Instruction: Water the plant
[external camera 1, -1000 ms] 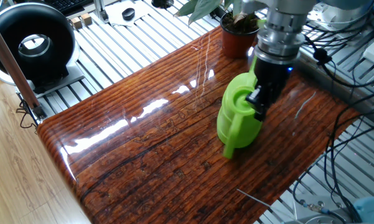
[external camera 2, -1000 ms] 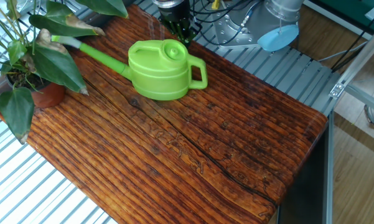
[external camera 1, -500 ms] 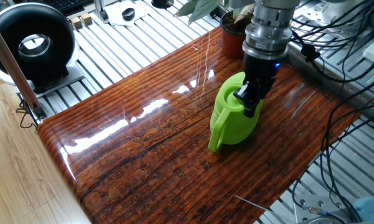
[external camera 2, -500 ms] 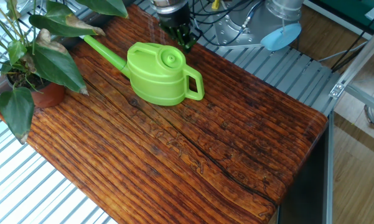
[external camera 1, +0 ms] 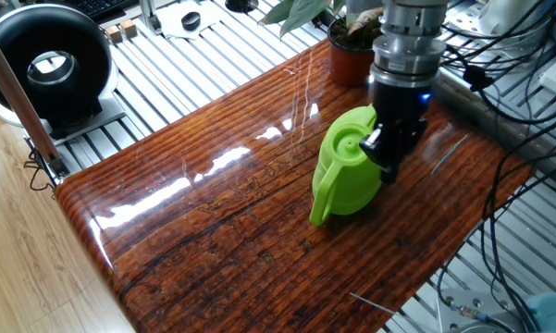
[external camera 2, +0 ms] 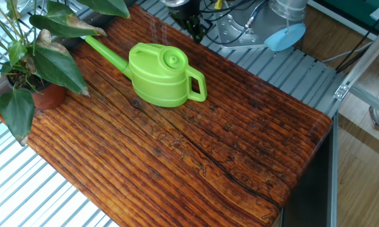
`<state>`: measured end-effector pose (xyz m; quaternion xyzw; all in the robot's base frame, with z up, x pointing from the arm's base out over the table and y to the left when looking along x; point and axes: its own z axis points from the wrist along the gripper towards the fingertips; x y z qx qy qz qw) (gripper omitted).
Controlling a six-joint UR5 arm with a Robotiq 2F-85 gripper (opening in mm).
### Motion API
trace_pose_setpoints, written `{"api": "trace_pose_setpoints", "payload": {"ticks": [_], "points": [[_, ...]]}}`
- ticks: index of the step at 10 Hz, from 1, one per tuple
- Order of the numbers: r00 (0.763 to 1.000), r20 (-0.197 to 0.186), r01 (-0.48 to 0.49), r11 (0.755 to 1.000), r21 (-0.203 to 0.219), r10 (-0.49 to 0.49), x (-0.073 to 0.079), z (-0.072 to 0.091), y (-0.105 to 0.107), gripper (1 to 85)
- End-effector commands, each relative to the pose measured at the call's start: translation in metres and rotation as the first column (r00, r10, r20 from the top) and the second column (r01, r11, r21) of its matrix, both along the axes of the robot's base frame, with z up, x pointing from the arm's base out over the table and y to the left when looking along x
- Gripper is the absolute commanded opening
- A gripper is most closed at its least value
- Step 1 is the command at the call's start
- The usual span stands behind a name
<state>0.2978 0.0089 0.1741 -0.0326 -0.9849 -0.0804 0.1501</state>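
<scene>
Plant (external camera 2: pixel 34 63) at table corner, well apart from claw (external camera 1: pixel 381 155) — beside watering can (external camera 2: pixel 161 74), grip state unclear

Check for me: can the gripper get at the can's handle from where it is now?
Probably yes. The gripper hangs just behind the can, and the handle juts out on the side away from the plant, nothing around it.

— What can't you make out?
— My claw (external camera 2: pixel 194 28) is cut off by the top edge in the other fixed view; whether it is parted or closed, I can't tell.
— And the plant (external camera 1: pixel 352 42)?
— My arm covers part of it; its leaves run off the top edge.
</scene>
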Motion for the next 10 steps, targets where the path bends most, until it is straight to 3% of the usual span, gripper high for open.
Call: {"api": "trace_pose_setpoints", "payload": {"ticks": [1, 2, 3, 6, 7, 8, 10], "points": [[0.999, -0.027, 0.035, 0.999, -0.001, -0.035, -0.013, 0.027, 0.027, 1.3], [0.998, -0.027, 0.063, 0.998, -0.022, -0.064, -0.008, 0.037, 0.042, 1.3], [0.998, -0.002, 0.060, 0.997, -0.042, -0.060, 0.003, 0.041, 0.052, 1.3], [0.994, 0.107, -0.005, 0.999, -0.041, 0.009, 0.048, 0.034, 0.076, 1.3], [0.991, 0.134, -0.020, 0.999, -0.046, 0.026, 0.062, 0.029, 0.075, 1.3], [0.990, 0.138, -0.020, 0.999, -0.026, 0.023, 0.072, 0.025, 0.080, 1.3], [0.995, 0.096, 0.007, 0.998, -0.055, -0.002, 0.075, 0.018, 0.072, 1.3]]}}
